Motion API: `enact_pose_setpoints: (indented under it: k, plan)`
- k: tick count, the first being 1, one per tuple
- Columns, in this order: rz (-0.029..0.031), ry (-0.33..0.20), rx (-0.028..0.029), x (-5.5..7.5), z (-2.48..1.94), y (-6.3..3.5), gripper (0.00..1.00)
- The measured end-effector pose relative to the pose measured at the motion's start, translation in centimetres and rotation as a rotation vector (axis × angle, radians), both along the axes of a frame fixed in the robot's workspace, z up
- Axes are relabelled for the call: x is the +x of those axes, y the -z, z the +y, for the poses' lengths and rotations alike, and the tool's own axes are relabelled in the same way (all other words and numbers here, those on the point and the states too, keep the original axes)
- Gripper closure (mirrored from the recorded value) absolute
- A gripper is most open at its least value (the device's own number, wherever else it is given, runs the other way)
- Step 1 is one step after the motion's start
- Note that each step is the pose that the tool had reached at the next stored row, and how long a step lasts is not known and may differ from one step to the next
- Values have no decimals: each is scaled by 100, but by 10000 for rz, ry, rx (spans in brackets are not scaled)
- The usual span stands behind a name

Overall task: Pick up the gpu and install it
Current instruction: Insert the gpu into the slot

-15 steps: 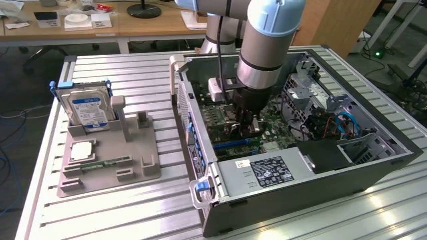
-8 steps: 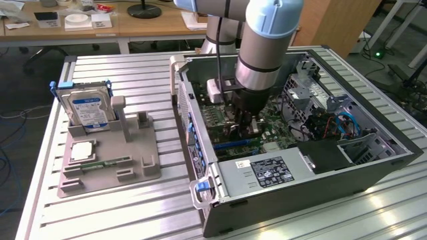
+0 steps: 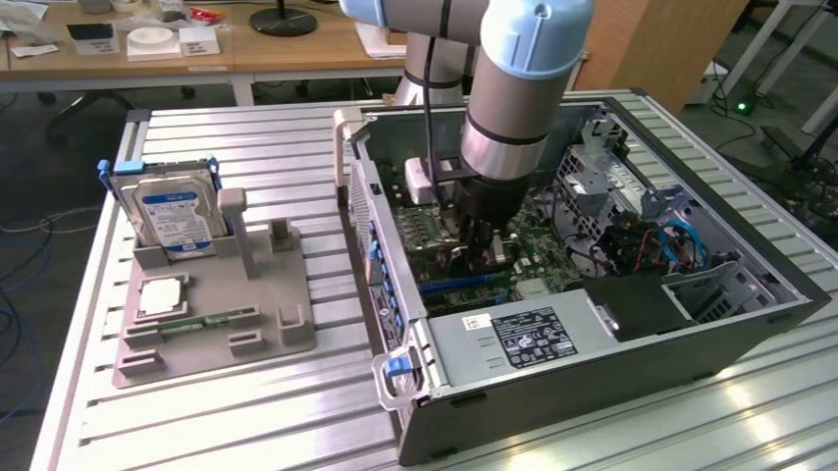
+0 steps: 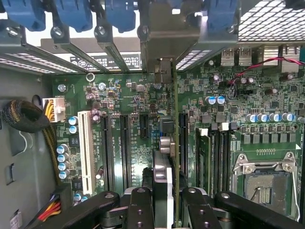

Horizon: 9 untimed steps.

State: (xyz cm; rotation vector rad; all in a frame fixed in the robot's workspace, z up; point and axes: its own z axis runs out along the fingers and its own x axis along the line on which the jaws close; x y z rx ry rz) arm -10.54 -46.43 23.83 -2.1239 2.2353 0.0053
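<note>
The gpu (image 4: 163,183) appears edge-on in the wrist view, a thin card standing upright over the green motherboard (image 4: 128,95). Its metal bracket end (image 4: 162,71) reaches the rear slot openings of the case. My gripper (image 4: 167,210) is shut on the card, one black finger (image 4: 140,210) on each side of it. The card stands among the long dark expansion slots (image 4: 125,148); whether it is seated in one I cannot tell. In the exterior view my gripper (image 3: 482,257) is low inside the open computer case (image 3: 733,324), just above the board.
A grey fixture (image 3: 216,339) at the exterior view's left holds a hard drive (image 3: 171,216), a processor chip (image 3: 160,294) and a green memory stick (image 3: 196,322). Inside the case are the power supply (image 3: 524,339), drive cage (image 3: 713,289), processor socket (image 4: 259,176) and blue slot clips (image 4: 71,12).
</note>
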Motion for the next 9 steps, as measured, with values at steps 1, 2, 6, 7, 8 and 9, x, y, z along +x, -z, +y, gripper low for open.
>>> enact_pose_setpoints:
  k: [1,2,6,7,8,9]
  plan:
    - [0,0,0,0,0,5,72]
    - [0,0,-1,0,0,10,72]
    - [1,0,-1,0,0,29,72]
    - [1,0,-3,0,0,30,72]
    - [2,0,-3,0,0,30,72]
    - [2,0,-3,-1,0,30,72]
